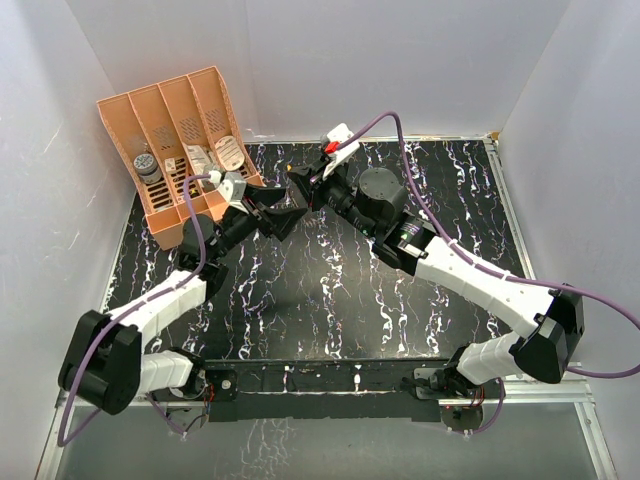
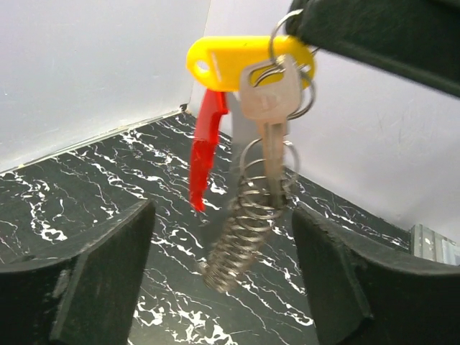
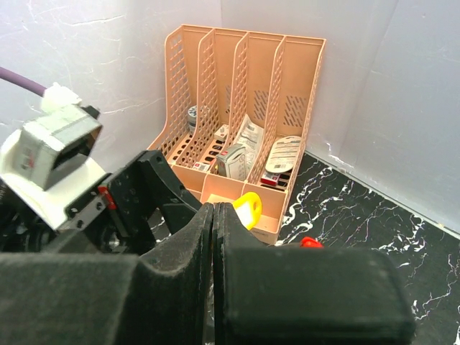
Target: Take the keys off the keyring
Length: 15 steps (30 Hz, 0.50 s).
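The right gripper (image 3: 214,215), fingers pressed together, pinches the thin steel keyring (image 2: 275,39). The silver-headed key and the yellow and red tags (image 2: 203,154) hang mid-air just ahead of the wide-spread left gripper (image 2: 223,215). Close on one key head only, avoiding the silvery coil spring (image 2: 233,248).

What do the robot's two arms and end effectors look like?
The left arm and right arm both have white shells between black joints, each trailed by a purple cable. The left end effector and right end effector are matte black with thick, blocky fingers. A white camera housing sits on each wrist.
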Motion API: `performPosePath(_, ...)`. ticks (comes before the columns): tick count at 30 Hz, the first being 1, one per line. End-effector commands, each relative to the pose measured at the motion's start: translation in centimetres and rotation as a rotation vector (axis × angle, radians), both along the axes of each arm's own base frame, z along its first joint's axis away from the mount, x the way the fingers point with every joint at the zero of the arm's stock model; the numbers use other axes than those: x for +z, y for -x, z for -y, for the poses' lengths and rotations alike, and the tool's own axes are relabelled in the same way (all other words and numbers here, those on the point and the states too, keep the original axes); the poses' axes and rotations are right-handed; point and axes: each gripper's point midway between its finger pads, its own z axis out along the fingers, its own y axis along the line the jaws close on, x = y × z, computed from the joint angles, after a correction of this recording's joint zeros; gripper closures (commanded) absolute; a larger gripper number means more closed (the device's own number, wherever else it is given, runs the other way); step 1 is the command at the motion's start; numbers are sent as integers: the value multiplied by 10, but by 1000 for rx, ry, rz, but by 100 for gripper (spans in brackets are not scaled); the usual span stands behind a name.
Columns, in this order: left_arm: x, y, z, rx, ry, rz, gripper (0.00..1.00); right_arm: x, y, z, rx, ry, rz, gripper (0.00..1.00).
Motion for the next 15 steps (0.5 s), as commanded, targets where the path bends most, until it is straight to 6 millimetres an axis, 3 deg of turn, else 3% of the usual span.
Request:
performPosePath(1, 23, -1, 7, -43, 67, 61, 30, 48, 16, 8, 29, -118, 81, 100)
performPosePath(6, 22, -2, 10, -56, 102, 59, 36, 47, 16, 8, 28, -117, 80, 100)
performPosePath(8, 24, -3, 7, -32, 117, 72, 52, 46, 16, 8, 26, -113, 79, 100)
performPosePath(12, 28, -3, 0, 13, 115, 89, 70, 44, 15, 9, 20, -110, 76, 100)
performPosePath(15, 30, -2, -3, 30, 83, 95, 92, 43, 12, 12, -1, -107, 78, 100)
